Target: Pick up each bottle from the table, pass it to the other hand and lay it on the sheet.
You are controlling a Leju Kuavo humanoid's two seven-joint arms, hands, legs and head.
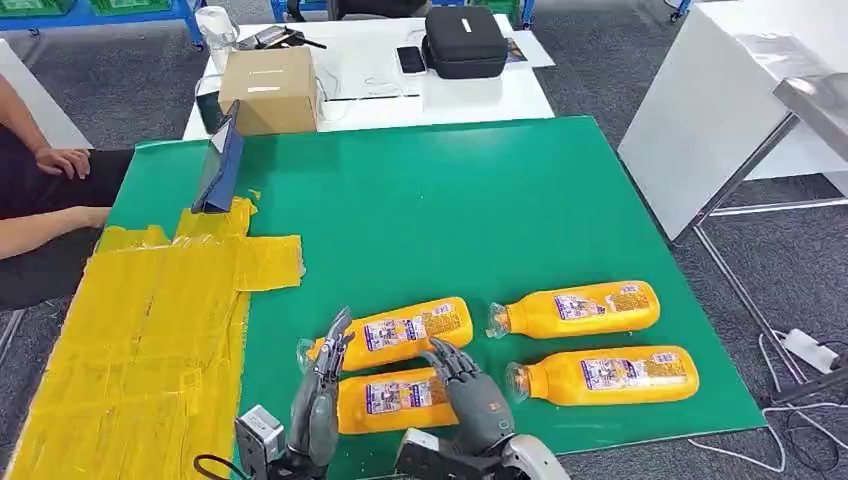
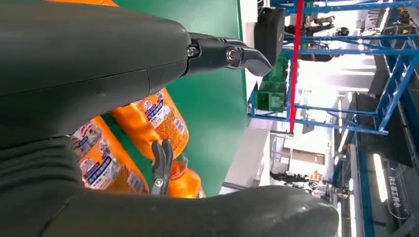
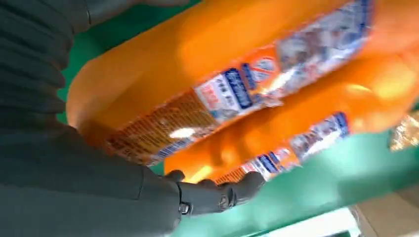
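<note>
Four orange plastic bottles with printed labels lie on their sides on the green surface [image 1: 450, 200], in two pairs. Near-left bottle [image 1: 395, 398] sits between both hands; the one behind it [image 1: 405, 331] lies just beside it. The other two bottles [image 1: 585, 307] [image 1: 610, 375] lie to the right, apart from the hands. Left hand [image 1: 320, 395] stands at the cap end of the near-left bottle, fingers [image 2: 232, 54] spread, holding nothing. Right hand [image 1: 470, 390] rests at that bottle's base end; fingers [image 3: 222, 195] open over the top of the bottle, not gripping it. Yellow taped sheet [image 1: 150, 330] covers the surface's left side, bare of bottles
</note>
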